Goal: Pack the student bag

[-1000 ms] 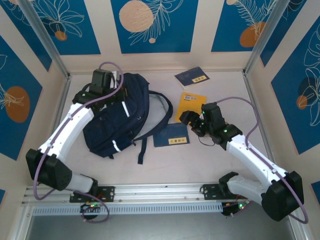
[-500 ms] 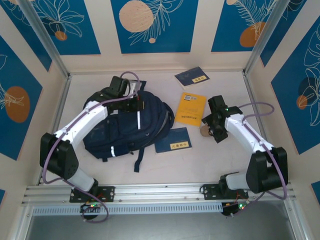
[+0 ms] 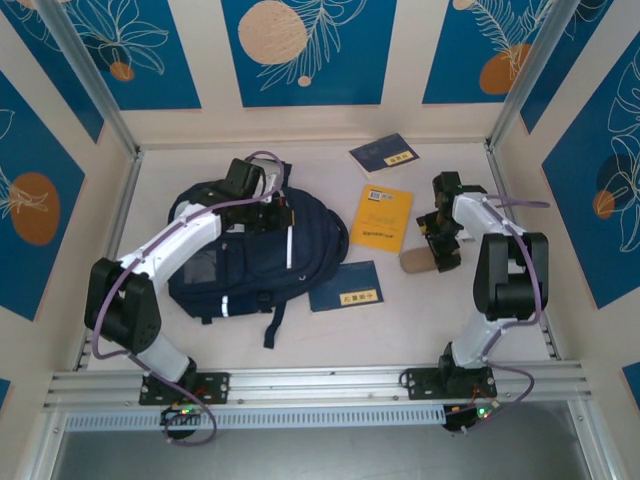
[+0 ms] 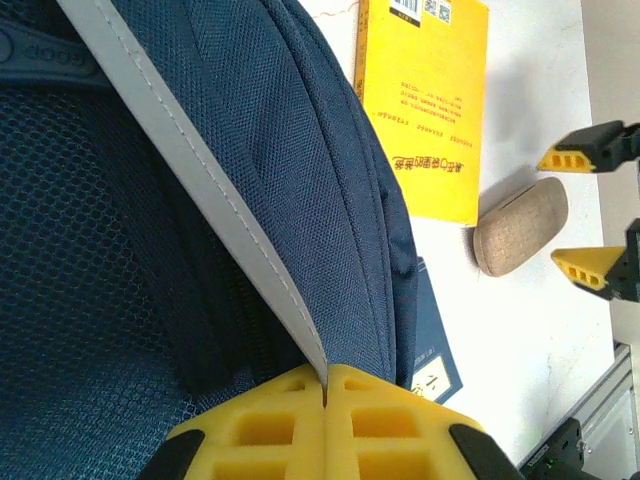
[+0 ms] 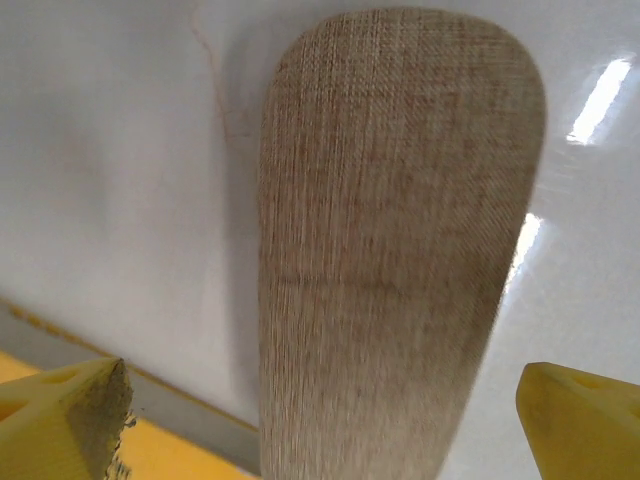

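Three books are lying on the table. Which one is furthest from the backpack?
The dark blue book up by the back wall. The yellow book and the other blue book both lie close beside the student bag.

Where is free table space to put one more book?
Bare: the near strip between student bag, nearer blue booklet and front rail; also the far edge left of the farther booklet. Crowded: around yellow book, tan case and right claw.
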